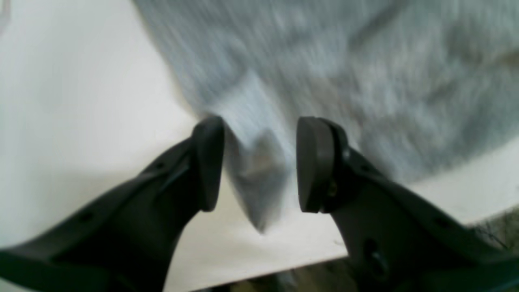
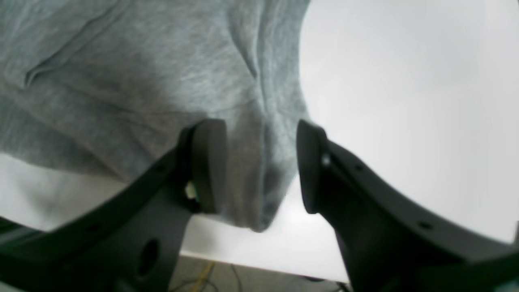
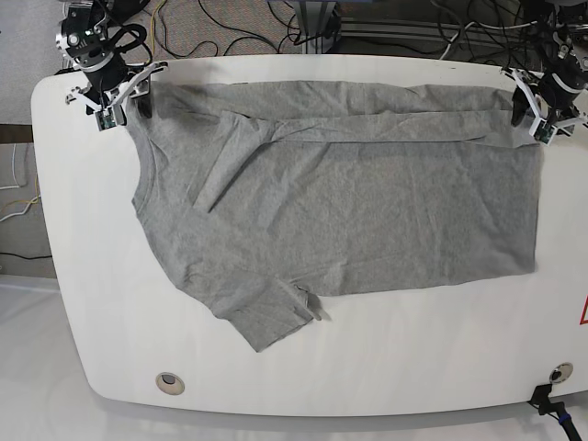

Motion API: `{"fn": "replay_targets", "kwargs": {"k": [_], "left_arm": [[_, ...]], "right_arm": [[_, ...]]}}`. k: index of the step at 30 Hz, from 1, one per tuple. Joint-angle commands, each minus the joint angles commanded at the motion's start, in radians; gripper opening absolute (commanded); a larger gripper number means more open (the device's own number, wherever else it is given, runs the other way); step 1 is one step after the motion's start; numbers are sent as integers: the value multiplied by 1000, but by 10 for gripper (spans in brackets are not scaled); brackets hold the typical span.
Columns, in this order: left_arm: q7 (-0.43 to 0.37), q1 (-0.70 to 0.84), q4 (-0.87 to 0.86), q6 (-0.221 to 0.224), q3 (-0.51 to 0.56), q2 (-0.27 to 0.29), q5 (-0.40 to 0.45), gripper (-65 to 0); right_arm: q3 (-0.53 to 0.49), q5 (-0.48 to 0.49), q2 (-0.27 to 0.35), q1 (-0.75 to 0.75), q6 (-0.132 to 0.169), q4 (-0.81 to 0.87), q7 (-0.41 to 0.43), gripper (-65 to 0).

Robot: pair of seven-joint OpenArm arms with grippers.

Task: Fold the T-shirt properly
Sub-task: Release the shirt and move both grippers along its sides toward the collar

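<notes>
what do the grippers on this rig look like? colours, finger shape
Both alike. Left gripper and right gripper: matte black curved fingers with screw holes, ending in flat, rounded dark-grey pads. In the base view the heads show white brackets over black bodies.

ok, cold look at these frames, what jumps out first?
The grey T-shirt spread across most of the white table, its far edge folded over into a long band and one sleeve sticking out toward the near edge. Next, the two grippers at the far corners: the left gripper and the right gripper each sit at a corner of the shirt. Both wrist views show open jaws with a point of cloth between them, unclamped.
</notes>
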Motion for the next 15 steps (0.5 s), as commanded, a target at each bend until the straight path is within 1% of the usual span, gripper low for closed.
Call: {"fn": "replay_targets", "kwargs": {"k": [2,5,8,10,11,12,15], "left_arm": [[0,-49,14,0,-6,2,-26,-375],[0,-126,0,6,-28,8,-71,-377],[6,-227,-40,8,-28,51,-64,-378],[68,-304,-77,8,-26,75,-64,-378],[94,-342,-89,8,-26,78,-64,-378],[109,-376,-98,8,-26,80,-64,-378],[120,-454,-158,8,-26,91,-64,-378]], "right_arm": [[-5,0,-2,41,0,-3,-5,-373],[-9,-3,-5,124,0,-9,-34,-373],[-61,-6,-5,221,0,-52,-51,-373],[-72,-8,-5,281,0,-92,-51,-373],[-80,-6,-6,311,0,-120,-51,-373],[-98,-6,-6,347,0,-149,-51,-375],[-137,-6,-6,436,0,-232,-48,-375]]}}
